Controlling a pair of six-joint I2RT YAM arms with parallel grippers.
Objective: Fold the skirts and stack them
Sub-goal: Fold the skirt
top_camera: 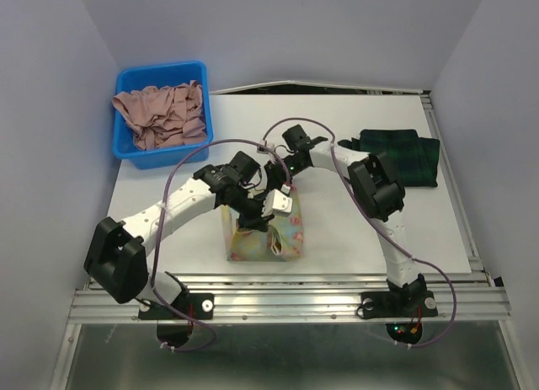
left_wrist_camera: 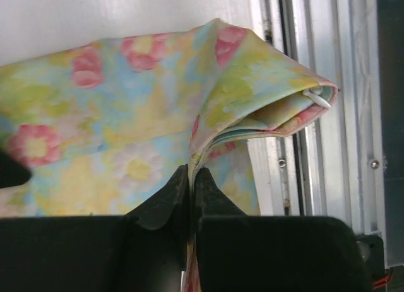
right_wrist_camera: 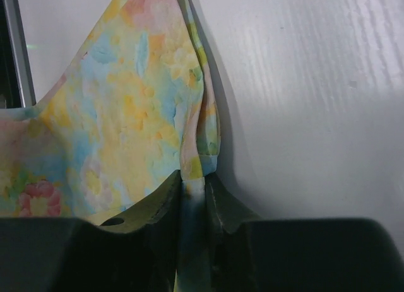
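Note:
The pale yellow floral skirt (top_camera: pixel 263 234) rests as a folded bundle at the table's front middle, held by both grippers. My left gripper (top_camera: pixel 249 213) is shut on its cloth; in the left wrist view the cloth (left_wrist_camera: pixel 126 128) is pinched between the jaws, with a folded end at right. My right gripper (top_camera: pixel 278 192) is shut on another edge of it, seen in the right wrist view (right_wrist_camera: pixel 126 115). The dark green-navy plaid skirt (top_camera: pixel 400 156) lies folded at the table's right rear.
A blue plastic bin (top_camera: pixel 160 112) with pinkish-tan cloth stands at the back left. The metal rail (top_camera: pixel 295 301) runs along the table's front edge. Grey walls close in left, right and behind.

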